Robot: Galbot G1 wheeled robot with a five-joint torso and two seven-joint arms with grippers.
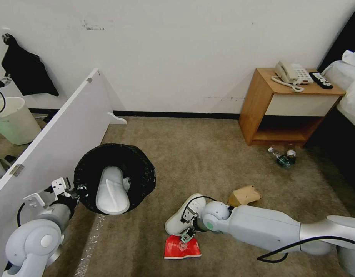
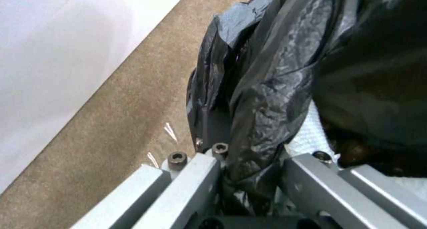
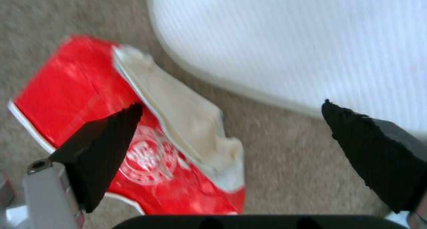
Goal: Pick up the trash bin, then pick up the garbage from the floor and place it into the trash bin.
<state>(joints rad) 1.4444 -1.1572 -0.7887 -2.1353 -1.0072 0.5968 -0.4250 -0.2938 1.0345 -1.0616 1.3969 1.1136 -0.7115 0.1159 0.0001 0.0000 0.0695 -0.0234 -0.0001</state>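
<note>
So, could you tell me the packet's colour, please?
Red packet with white print, clearest in right wrist view.

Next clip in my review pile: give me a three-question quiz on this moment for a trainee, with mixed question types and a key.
1. True or false: one white slipper already lies inside the trash bin.
2. Multiple choice: the right gripper hangs open above which spot? A) the bottles by the nightstand; B) the carpet gap between the red packet and the second slipper; C) the cardboard piece.
3. Fill in: the left gripper is shut on the bin's ____.

Key: 1 true; 2 B; 3 rim, over the black bag liner.
</note>
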